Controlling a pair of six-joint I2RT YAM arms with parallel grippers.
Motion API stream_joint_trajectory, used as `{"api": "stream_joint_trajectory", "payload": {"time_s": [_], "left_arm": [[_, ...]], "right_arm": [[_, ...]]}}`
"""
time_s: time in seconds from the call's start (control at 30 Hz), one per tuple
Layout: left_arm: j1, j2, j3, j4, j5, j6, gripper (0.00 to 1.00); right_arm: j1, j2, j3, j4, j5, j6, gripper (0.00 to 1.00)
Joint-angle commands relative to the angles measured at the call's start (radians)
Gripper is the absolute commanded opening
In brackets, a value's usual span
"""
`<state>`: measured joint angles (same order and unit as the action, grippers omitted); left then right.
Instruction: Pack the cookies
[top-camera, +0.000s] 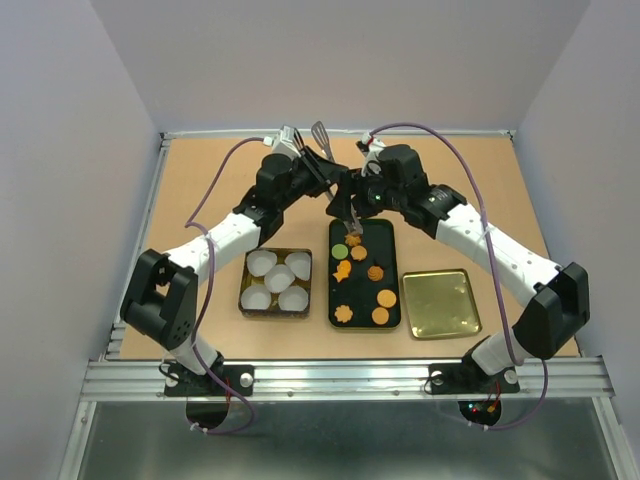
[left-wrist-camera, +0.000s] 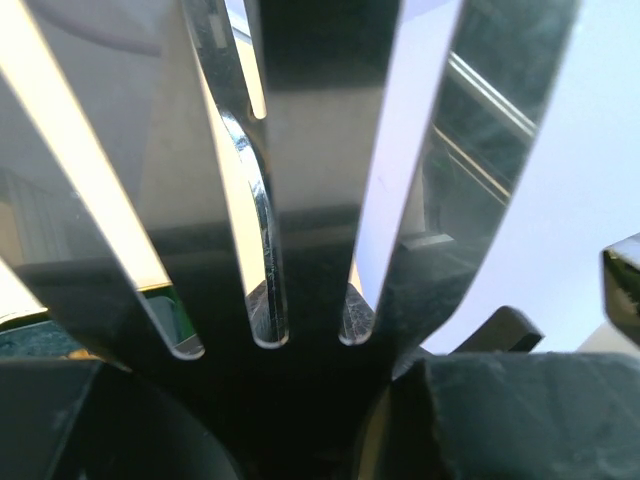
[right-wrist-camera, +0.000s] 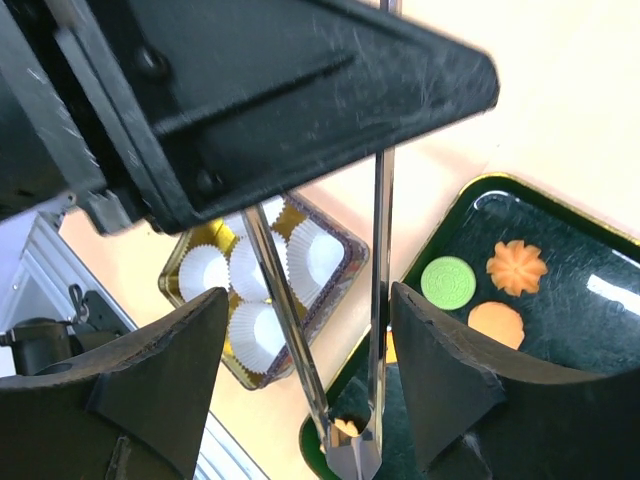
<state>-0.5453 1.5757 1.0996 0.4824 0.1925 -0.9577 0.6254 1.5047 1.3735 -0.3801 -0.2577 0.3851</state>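
Several cookies lie on a dark green tray (top-camera: 386, 245): a green round one (top-camera: 340, 251) (right-wrist-camera: 448, 283), an orange flower (right-wrist-camera: 517, 267) and other orange ones (top-camera: 380, 316). My left gripper (top-camera: 330, 193) (left-wrist-camera: 310, 400) is shut on the slotted head of metal tongs (top-camera: 352, 215) (left-wrist-camera: 320, 200), which hang down over the tray's far end. In the right wrist view the tongs' two arms (right-wrist-camera: 378, 300) run between the fingers of my right gripper (top-camera: 362, 200) (right-wrist-camera: 308, 300), which is open. An orange cookie shows behind the tongs' joined end.
A gold box (top-camera: 246, 290) (right-wrist-camera: 185, 262) with several white paper cups stands left of the tray. A gold lid (top-camera: 440, 303) lies to the right. Both arms meet over the tray's far end.
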Motion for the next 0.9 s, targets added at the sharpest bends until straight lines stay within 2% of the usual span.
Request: {"api": "stream_joint_trajectory", "payload": {"time_s": [0.0, 0.37, 0.87], "left_arm": [[0.022, -0.020, 0.052, 0.079, 0.048, -0.049, 0.29], [0.030, 0.006, -0.012, 0.177, 0.084, -0.197, 0.29], [0.028, 0.050, 0.014, 0.114, 0.130, -0.194, 0.29]], "right_arm": [[0.017, -0.026, -0.030, 0.058, 0.015, -0.003, 0.71], [0.031, 0.000, -0.036, 0.079, 0.072, 0.003, 0.70], [0.034, 0.019, -0.019, 0.087, 0.117, 0.000, 0.66]]}}
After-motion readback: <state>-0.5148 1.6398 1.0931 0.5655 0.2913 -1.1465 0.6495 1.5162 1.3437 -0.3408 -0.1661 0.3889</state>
